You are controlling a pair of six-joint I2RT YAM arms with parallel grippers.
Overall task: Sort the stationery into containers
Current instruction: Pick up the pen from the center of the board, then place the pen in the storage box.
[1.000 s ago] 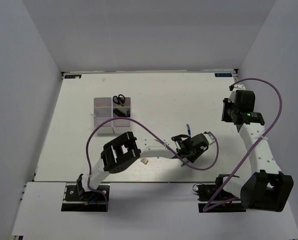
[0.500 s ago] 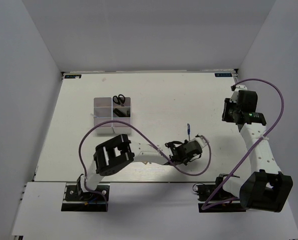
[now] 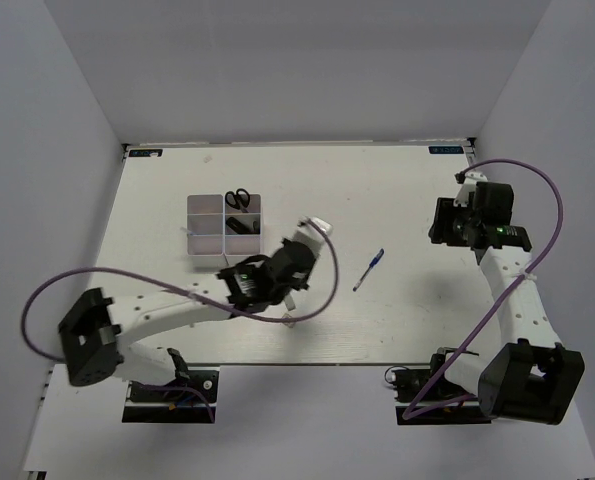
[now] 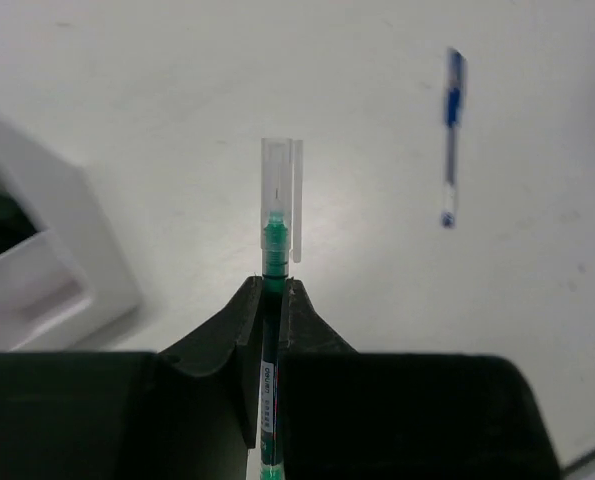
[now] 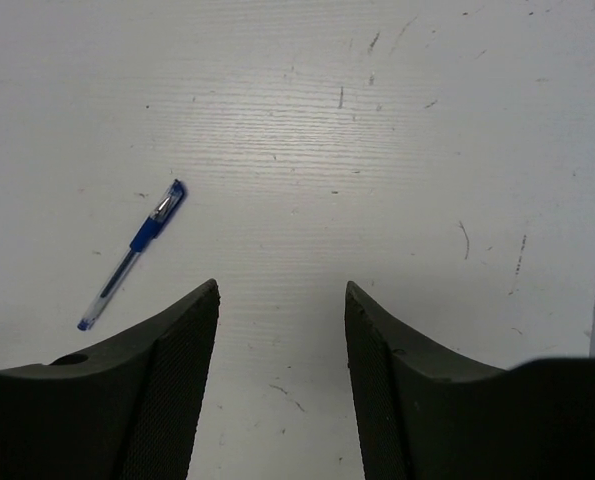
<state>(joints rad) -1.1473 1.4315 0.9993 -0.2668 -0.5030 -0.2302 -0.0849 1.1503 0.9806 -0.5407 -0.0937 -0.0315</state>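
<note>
1 green pen (image 4: pixel 274 235) gripped in L fingers (image 4: pixel 222 328), 1 blue pen (image 3: pixel 368 271) loose, R fingers (image 5: pixel 167 345) apart

No text is legible. The green pen (image 4: pixel 269 240) carries small barrel print, and blue stickers (image 3: pixel 445 150) mark the tabletop (image 3: pixel 327 190) corners; all are unreadable.

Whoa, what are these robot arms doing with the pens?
They are sorting stationery into a white tray. The left gripper is pinching a green pen with a clear cap and holds it just beside the tray, not yet dropped in. A blue pen lies loose on the table between the arms. The right gripper hovers open and empty above the table. A pair of black scissors already sits in one compartment.
</note>
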